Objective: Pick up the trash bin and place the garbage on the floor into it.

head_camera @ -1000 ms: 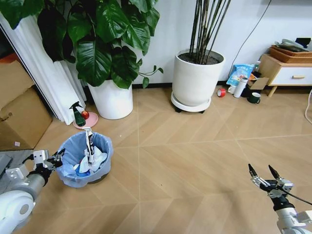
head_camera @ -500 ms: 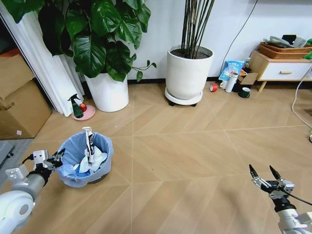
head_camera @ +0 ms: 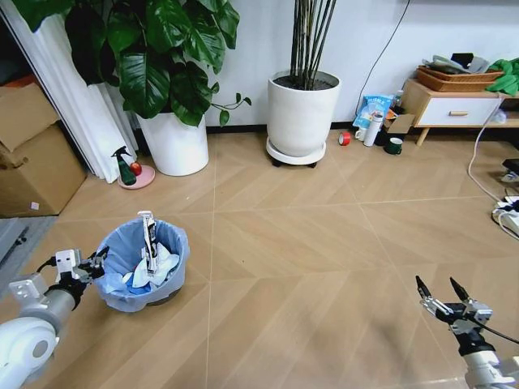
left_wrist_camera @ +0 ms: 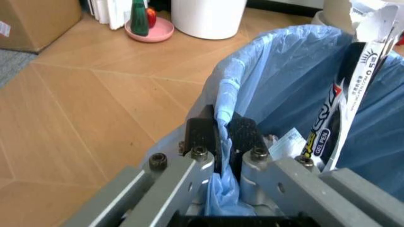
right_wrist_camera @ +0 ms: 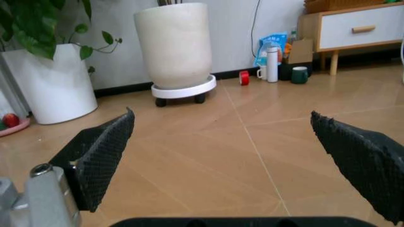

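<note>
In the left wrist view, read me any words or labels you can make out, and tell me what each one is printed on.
"GEL PEN": on the black-white strip standing in the trash bin, whose rim the left tool pinches.
Large slanted letters above that on the same strip: cut off, not readable.
Small print on the white packet lying in the bin: too small to read.
Label on the cardboard box: too small.

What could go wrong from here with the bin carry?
1. The left claw is pinched on the trash bin at one rim spot, mostly on the light-blue liner; the bag could slip and the bin tip.
2. The tall strip stands above the rim and could fall out if the bin tilts.
3. The right claw hangs open and low; it might catch the cables on the floor at right.
</note>
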Tool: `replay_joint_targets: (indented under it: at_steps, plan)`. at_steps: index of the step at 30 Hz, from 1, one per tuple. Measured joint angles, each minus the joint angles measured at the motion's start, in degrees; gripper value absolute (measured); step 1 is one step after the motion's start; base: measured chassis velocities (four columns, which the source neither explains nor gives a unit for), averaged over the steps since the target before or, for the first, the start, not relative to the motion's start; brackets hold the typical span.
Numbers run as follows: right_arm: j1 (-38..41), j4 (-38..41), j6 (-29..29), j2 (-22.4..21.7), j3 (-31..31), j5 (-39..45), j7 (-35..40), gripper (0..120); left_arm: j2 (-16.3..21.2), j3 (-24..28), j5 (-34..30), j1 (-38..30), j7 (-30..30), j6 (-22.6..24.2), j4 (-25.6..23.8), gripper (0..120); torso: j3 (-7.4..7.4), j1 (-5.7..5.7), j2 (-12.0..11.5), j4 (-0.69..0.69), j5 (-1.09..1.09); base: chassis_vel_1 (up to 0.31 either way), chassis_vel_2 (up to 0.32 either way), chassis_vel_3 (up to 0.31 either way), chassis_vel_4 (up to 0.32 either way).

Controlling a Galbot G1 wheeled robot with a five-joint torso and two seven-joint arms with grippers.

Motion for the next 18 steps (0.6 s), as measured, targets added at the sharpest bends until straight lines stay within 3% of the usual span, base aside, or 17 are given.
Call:
replay_joint_targets:
  at_steps: [18]
  plan:
    - [-0.9,0.8,0.0,0.1,0.0,-0.1,-0.4,100,-0.2,-0.5,0.1,0.6,0.1,-0.1,-0.4,0,0.00,0.00,0.0,0.00,-0.01,0.137,-0.174,-0.131,0.172]
